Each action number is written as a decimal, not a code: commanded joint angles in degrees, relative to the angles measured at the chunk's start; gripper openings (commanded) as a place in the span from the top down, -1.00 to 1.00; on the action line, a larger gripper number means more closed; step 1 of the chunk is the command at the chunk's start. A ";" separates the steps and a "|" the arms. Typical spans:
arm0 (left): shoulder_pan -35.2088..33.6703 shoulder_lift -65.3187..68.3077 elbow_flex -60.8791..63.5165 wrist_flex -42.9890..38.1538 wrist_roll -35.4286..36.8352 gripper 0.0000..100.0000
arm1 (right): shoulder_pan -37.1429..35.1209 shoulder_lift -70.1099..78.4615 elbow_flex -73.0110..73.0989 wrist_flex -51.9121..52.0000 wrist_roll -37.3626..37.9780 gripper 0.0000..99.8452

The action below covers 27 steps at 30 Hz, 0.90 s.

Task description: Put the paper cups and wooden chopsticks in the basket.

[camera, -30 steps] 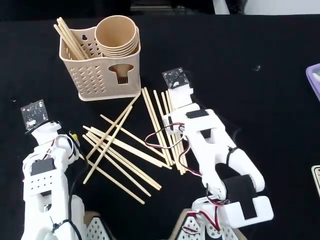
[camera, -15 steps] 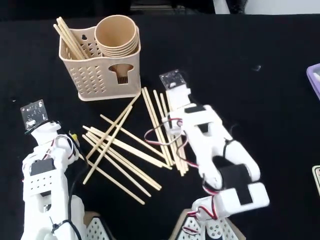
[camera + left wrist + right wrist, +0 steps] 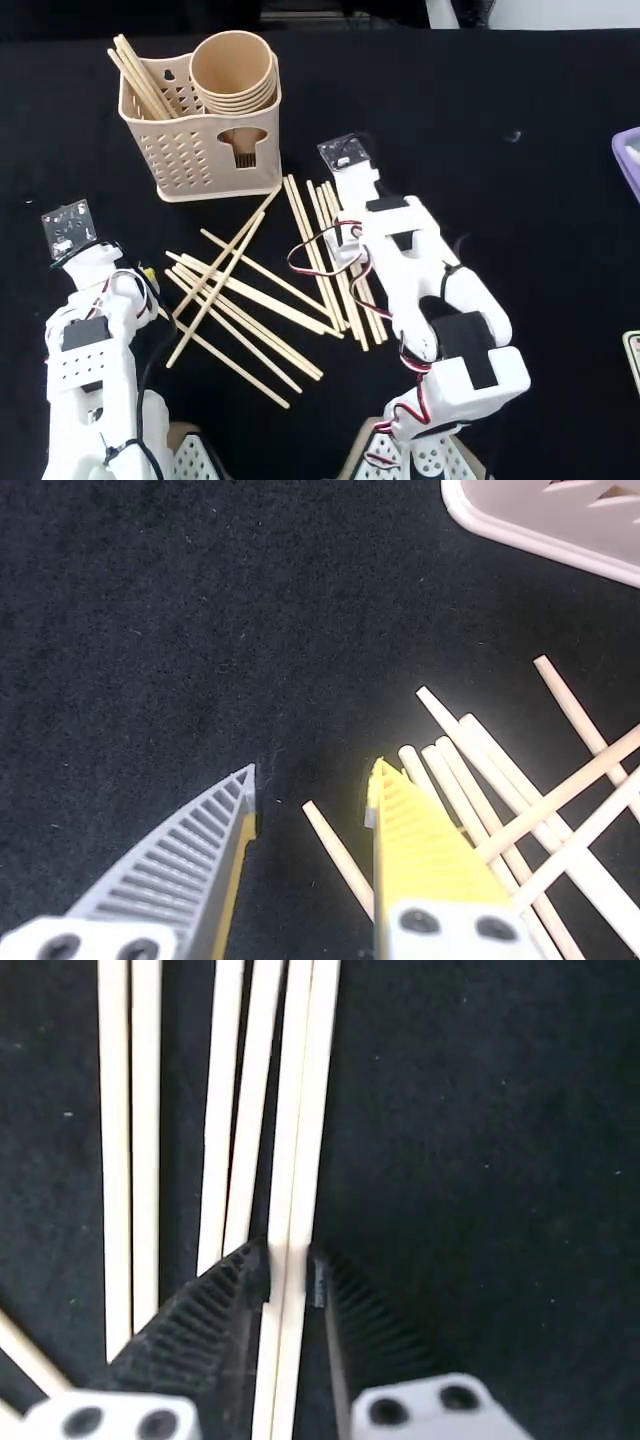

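Paper cups (image 3: 233, 68) sit nested in one stack inside the basket (image 3: 205, 150), filling its right-hand compartment. A handful of wooden chopsticks (image 3: 138, 80) lean in the left compartment, their ends sticking out over the rim. The basket stands upright toward the far left part of the black table (image 3: 520, 250).

More chopsticks lie loose on the surface, near the basket and toward the near edge. A crossed fan of them (image 3: 240, 310) spreads across the middle, between the two arms. A parallel row (image 3: 322, 250) starts just beside the basket's near right corner and runs toward the near edge.

The right gripper (image 3: 288, 1265) is down on the right side of this row. Its jaws are drawn narrow, and two chopsticks are pinched between the tips. The two lie tight against each other, and the rest of the row lies on the side of the ribbed dark jaw.

The left arm (image 3: 90, 340) stands at the near left corner of the table. The left gripper (image 3: 314, 770) hangs low over the cloth with its jaws part open and nothing held. The end of one loose stick (image 3: 335, 850) lies between the jaws. The ends of the fan lie beside the yellow jaw, and a corner of the basket (image 3: 560, 520) is visible farther off.

A purple object (image 3: 628, 160) pokes in at the right edge of the table.
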<state>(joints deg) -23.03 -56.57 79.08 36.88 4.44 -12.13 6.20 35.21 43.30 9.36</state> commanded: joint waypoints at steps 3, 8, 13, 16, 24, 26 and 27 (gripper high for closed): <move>-0.40 -0.97 -0.48 -0.53 -0.09 0.62 | 1.05 -1.36 -1.45 0.62 0.18 0.98; -0.40 -0.97 -0.48 -0.70 -0.09 0.62 | 7.82 -11.74 2.68 0.09 0.18 0.98; -0.40 -0.97 -0.48 -0.79 -0.09 0.62 | 7.74 -23.25 9.63 -1.93 0.09 0.98; -0.40 -0.97 -0.48 -0.79 -0.09 0.62 | 7.03 -28.18 12.44 -2.37 0.09 0.98; -0.40 -0.97 -0.48 -0.88 -0.09 0.62 | 4.92 -40.75 9.01 2.73 0.09 0.98; -0.40 -0.97 -0.48 -0.88 -0.09 0.62 | 2.73 -44.62 4.62 9.14 0.26 0.98; -0.40 -0.97 -0.48 -0.88 -0.09 0.62 | 1.32 -46.20 1.89 12.04 0.09 0.98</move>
<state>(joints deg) -23.03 -56.57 79.08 36.88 4.44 -7.47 -33.80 45.05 48.40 9.36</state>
